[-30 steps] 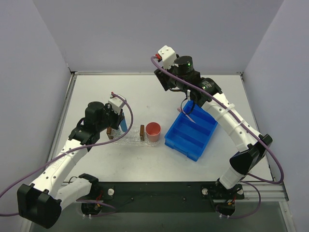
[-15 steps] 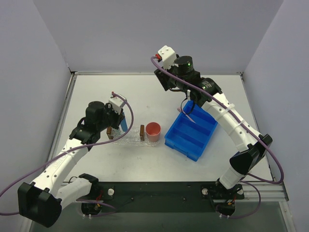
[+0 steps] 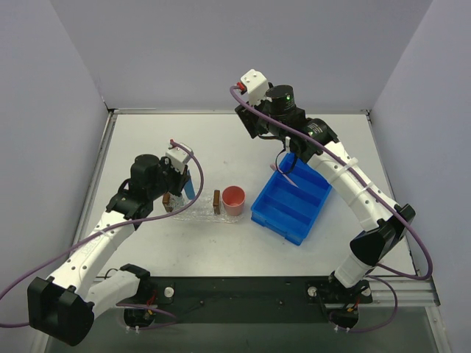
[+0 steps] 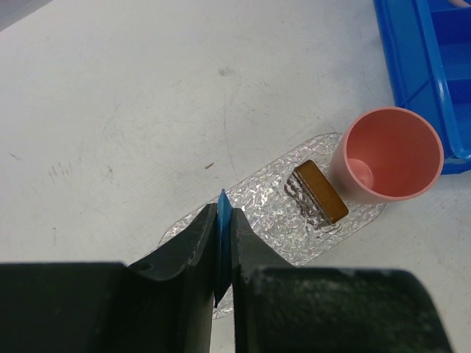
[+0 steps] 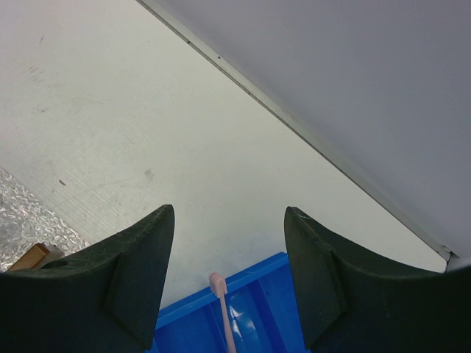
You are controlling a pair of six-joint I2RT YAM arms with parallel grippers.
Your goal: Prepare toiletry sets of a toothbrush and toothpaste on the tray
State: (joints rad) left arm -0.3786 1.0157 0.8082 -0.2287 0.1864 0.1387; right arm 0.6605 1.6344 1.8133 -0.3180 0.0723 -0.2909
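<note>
Blue toothpaste (image 4: 222, 243) is hanging clenched in the left hand (image 4: 223, 220) above one end of the tray (image 4: 257, 198); dropping it there risks it sliding onto the table (image 4: 110, 110). Right hand (image 5: 228, 213) is hovering spread, beyond the tray.

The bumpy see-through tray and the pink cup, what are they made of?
The clear oval tray looks like thin plastic: see-through, with shiny crinkly bumps. The round pink cup seems smooth matte plastic, evenly coloured with a thin rim, though I can't be sure.
</note>
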